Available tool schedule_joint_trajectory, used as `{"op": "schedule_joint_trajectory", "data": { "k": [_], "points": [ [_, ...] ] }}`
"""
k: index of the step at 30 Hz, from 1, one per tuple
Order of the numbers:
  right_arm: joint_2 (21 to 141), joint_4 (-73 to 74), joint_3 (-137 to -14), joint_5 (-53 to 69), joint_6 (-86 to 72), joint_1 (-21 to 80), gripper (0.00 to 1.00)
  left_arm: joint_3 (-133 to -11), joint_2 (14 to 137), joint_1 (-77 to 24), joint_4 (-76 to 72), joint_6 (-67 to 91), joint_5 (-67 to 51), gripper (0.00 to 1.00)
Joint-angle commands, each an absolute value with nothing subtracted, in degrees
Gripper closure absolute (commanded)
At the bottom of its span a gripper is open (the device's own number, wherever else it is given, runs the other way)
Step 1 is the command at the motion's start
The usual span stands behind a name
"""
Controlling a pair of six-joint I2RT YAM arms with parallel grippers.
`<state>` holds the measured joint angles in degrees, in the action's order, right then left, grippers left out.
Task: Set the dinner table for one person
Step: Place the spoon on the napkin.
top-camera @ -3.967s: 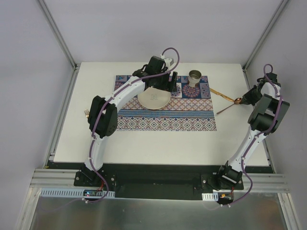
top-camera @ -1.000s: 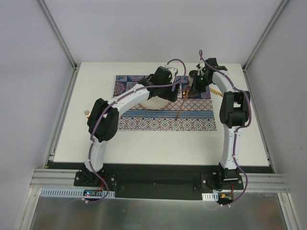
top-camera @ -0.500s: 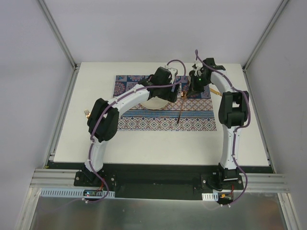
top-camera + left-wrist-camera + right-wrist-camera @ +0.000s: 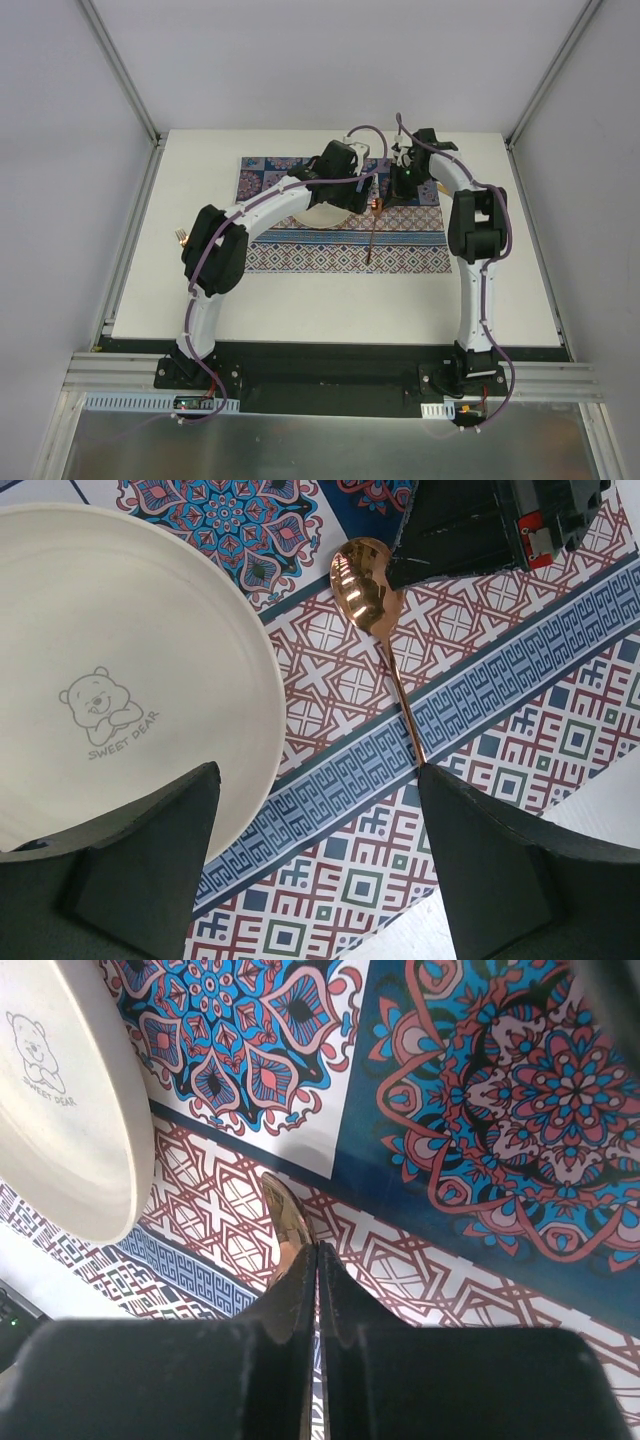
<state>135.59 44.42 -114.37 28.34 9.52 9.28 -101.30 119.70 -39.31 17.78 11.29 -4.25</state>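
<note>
Right wrist: right gripper (image 4: 317, 1252) points down (pinching spoon (image 4: 283, 1220)).

I am watching my right gripper (image 4: 317, 1252) pressing its two fingers together on the bowl of a copper spoon (image 4: 284, 1218). The bowl is lying over the red lattice band of the placemat (image 4: 500, 1110). A white plate (image 4: 60, 1110) with a small bear print is resting on the placemat, near the spoon but not touching it.
</note>
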Motion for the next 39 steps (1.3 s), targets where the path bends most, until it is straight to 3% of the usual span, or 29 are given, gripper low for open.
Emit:
{"op": "schedule_joint_trajectory", "data": {
  "k": [1, 39],
  "points": [
    [136.4, 46.0, -118.9, 29.1, 9.7, 9.9, 0.99, -101.8, 117.9, -38.9, 16.7, 10.3, -3.5, 0.20],
    [141.6, 47.4, -128.3, 23.0, 6.2, 10.1, 0.99, -102.0, 119.1, -38.7, 16.6, 10.6, -4.5, 0.20]
  ]
}}
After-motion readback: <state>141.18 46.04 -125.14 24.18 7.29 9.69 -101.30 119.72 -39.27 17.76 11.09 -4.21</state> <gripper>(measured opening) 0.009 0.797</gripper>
